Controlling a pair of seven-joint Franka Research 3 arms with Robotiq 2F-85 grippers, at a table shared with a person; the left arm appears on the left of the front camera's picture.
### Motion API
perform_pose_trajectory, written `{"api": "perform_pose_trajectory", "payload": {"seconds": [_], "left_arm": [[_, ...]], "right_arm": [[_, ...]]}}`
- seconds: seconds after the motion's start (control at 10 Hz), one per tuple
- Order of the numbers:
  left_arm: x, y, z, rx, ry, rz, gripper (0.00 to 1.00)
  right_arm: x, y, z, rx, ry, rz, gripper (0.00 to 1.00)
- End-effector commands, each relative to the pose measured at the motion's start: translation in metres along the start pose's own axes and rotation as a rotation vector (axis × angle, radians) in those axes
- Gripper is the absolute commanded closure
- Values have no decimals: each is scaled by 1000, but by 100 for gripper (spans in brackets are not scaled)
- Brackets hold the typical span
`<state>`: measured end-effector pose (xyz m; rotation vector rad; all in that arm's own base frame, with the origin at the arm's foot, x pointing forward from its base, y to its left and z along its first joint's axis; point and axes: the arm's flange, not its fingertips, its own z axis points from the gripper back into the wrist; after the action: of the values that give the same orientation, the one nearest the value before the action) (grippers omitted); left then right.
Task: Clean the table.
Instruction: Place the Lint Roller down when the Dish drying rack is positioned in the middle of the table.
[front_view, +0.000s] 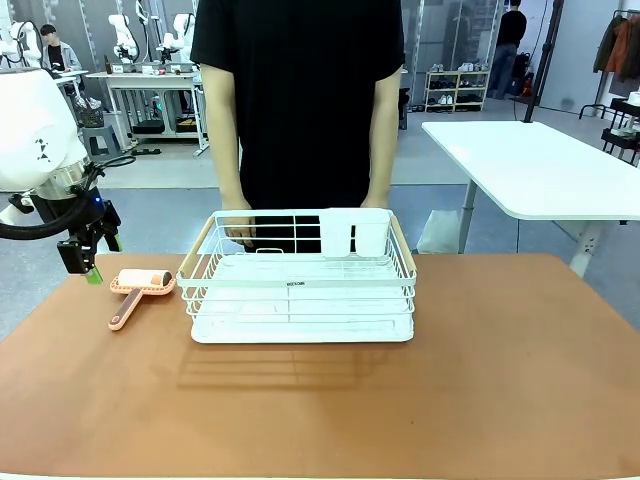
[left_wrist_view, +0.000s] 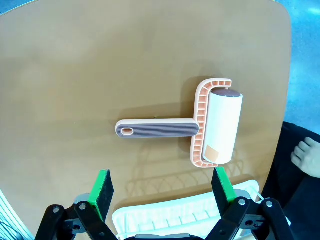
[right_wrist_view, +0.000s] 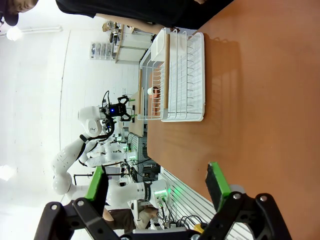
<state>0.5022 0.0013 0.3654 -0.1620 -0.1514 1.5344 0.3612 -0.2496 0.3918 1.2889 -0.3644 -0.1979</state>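
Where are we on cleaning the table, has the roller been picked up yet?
Not yet. Done: the left tool hangs open above the lint roller. In hand: nothing; the roller lies flat on the table beside the white dish rack, behind which the person's hands hang. The right tool is open too. Left: grasping the roller, then rolling.

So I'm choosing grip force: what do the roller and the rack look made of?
Roller: probably matte moulded plastic, with a ribbed peach frame and grey grooved handle; the white drum looks like paper. Rack: thin white-coated wire, likely metal, with seemingly wooden side handles.
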Motion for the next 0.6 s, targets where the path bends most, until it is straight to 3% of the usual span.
{"api": "perform_pose_trajectory", "payload": {"seconds": [0.0,0.5], "left_arm": [[1,2,-1,-2,0,-4,0],[1,2,-1,-2,0,-4,0]], "right_arm": [[-1,3,0,9,-3,7,0],[-1,3,0,9,-3,7,0]]}}
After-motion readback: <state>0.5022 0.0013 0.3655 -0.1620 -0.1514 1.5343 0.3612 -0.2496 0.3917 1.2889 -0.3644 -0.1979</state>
